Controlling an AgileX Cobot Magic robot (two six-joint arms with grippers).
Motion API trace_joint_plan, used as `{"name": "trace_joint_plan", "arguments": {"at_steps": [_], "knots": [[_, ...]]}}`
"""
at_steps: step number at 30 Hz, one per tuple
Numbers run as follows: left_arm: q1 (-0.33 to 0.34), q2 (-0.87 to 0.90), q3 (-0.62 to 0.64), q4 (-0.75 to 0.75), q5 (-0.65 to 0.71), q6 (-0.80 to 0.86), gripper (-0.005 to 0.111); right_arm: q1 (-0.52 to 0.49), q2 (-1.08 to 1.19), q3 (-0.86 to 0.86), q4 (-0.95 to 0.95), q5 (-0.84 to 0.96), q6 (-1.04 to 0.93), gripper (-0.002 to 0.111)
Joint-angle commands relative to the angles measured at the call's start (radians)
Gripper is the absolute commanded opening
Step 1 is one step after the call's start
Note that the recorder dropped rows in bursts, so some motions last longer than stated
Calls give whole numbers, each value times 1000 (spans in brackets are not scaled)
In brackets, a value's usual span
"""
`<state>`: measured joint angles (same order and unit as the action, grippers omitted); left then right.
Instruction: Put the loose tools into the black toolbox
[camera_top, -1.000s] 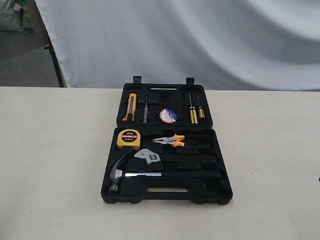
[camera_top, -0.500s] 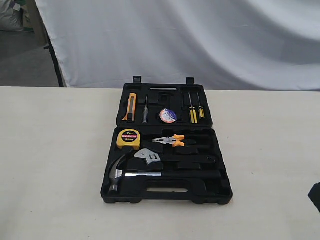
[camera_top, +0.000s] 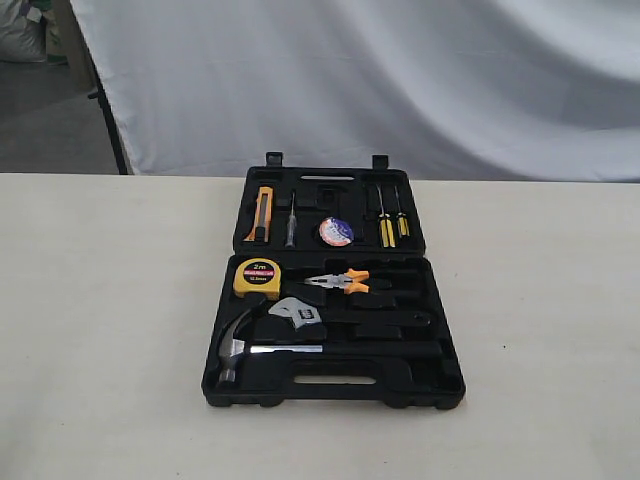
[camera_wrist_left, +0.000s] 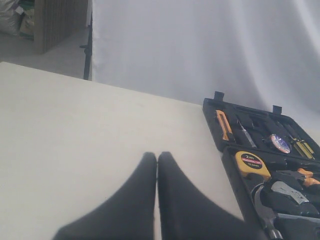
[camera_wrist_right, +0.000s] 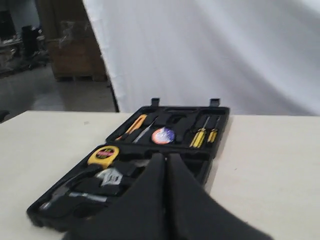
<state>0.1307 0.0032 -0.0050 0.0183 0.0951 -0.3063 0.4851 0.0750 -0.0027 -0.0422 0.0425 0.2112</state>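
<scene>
Open black toolbox (camera_top: 420, 385), hammer (camera_top: 235, 345), wrench (camera_top: 297, 313), tape roll (camera_top: 336, 232) seated in recesses

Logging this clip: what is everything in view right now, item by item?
black toolbox: 1, black, open on the table
claw hammer: 1, steel with black handle, near half
adjustable wrench: 1, silver and black, near half, behind the hammer
tape measure: 1, yellow, near half
pliers: 1, orange handles, near half, beside the tape measure
tape roll: 1, black with blue-white label, far half
utility knife: 1, orange, far half
slim tool: 1, silver and black, between knife and tape roll
screwdrivers: 2, yellow handles, far half
table: 1, beige
backdrop cloth: 1, white, behind the table
left gripper: 1, black, shut, empty
right gripper: 1, black, shut, empty
</scene>
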Motion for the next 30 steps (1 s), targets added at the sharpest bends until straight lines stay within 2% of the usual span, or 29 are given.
{"name": "trace_joint_plan", "arguments": {"at_steps": [1, 7, 11, 19, 26, 30], "knots": [[25, -3, -3, 4, -7, -5, 1, -183, -75, 3, -9, 1, 1, 0], [25, -3, -3, 4, -7, -5, 1, -339, -75, 3, -11, -20, -3, 0], [25, -3, -3, 4, -7, -5, 1, -385, -75, 3, -11, -57, -55, 0], [25, -3, -3, 4, -7, -5, 1, -380, -75, 3, -11, -32, -107, 0], [25, -3, -3, 4, -7, -5, 1, -278, -75, 3, -11, 43, -182, 0], [25, -3, -3, 4, -7, -5, 1, -269, -75, 3, -11, 46, -182, 0]]}}
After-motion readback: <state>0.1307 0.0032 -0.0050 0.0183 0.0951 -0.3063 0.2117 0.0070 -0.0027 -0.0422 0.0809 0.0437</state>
